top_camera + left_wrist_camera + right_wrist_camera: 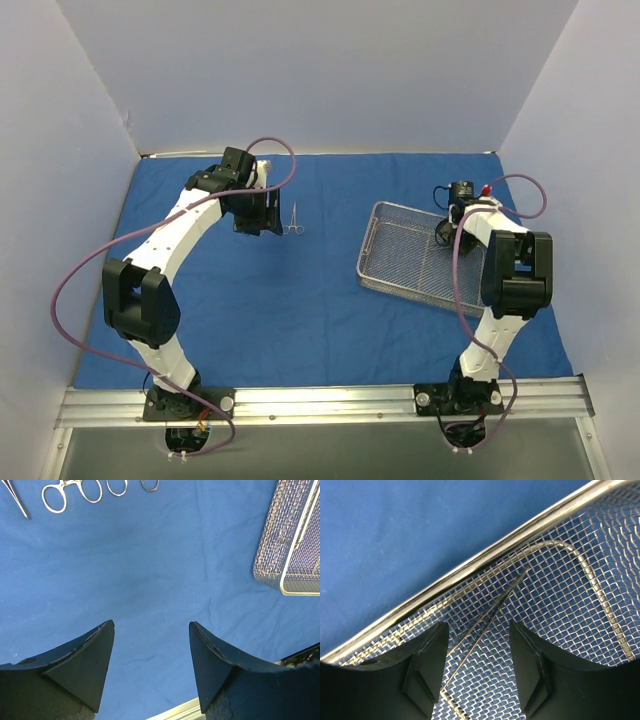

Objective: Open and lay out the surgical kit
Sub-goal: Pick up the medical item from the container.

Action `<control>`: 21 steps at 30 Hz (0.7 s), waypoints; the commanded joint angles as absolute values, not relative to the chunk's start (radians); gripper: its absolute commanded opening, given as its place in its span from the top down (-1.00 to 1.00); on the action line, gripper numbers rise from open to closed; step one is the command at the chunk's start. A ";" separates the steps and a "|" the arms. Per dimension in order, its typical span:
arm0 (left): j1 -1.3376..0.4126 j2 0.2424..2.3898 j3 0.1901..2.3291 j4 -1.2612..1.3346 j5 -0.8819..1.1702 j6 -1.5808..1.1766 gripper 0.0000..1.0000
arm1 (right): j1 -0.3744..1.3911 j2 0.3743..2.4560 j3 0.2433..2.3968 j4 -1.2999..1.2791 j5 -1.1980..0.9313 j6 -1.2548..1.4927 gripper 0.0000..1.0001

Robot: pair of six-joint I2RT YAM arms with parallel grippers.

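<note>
Blue cloth (300,310) lies spread flat across the table, so the unwrapping looks done, and the step in hand is, by my reading, moving tools from the tray onto the cloth. The wire tray (368,240) sits on the cloth at about 3 o'clock in the overhead view, turned a little askew. The right gripper (477,630) is down inside it near the tray's 1 o'clock corner. Its jaws are parted, and a thin steel tool (500,598) lies on the mesh between the fingers; neither finger appears to touch it, so nothing is held. Whether other tools are in the tray cannot be told. The left gripper (151,627) hangs above bare cloth near 11 o'clock, jaws wide and empty. Just beside it, toward 12 o'clock, laid-out tools (56,497) rest on the cloth. The left wrist view shows several ring handles along its top edge, though their count is uncertain. The next move likely calls for the right jaws to close squarely on the slim shafts, which lie flat against the mesh and give little to pinch. The fingertips would need to reach the wire without snagging it, then lift clear of the rim before carrying the tool toward 12 o'clock.
</note>
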State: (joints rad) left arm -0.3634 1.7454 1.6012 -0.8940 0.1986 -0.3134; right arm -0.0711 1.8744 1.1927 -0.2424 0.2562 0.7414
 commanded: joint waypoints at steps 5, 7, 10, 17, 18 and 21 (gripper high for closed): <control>-0.354 1.695 1.600 -0.853 0.222 -0.298 -0.40 | -0.067 1.933 1.209 -0.291 0.291 0.778 0.37; -0.350 1.692 1.598 -0.853 0.222 -0.298 -0.40 | -0.064 1.918 1.192 -0.301 0.276 0.781 0.46; -0.348 1.695 1.603 -0.850 0.229 -0.298 -0.40 | -0.066 1.893 1.186 -0.319 0.250 0.784 0.72; -0.348 1.724 1.660 -0.861 0.245 -0.298 -0.40 | -0.072 1.819 1.261 -0.403 0.204 0.779 1.00; -0.348 1.727 1.670 -0.862 0.256 -0.295 -0.40 | -0.071 1.806 1.272 -0.411 0.193 0.772 1.00; -0.348 1.729 1.692 -0.841 0.278 -0.282 -0.43 | -0.067 1.750 1.296 -0.425 0.085 0.710 1.00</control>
State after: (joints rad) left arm -0.3519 1.7416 1.6245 -0.8932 0.2348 -0.3058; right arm -0.0769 1.8534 1.2369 -0.3538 0.1864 0.7498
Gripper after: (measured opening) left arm 0.708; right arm 0.071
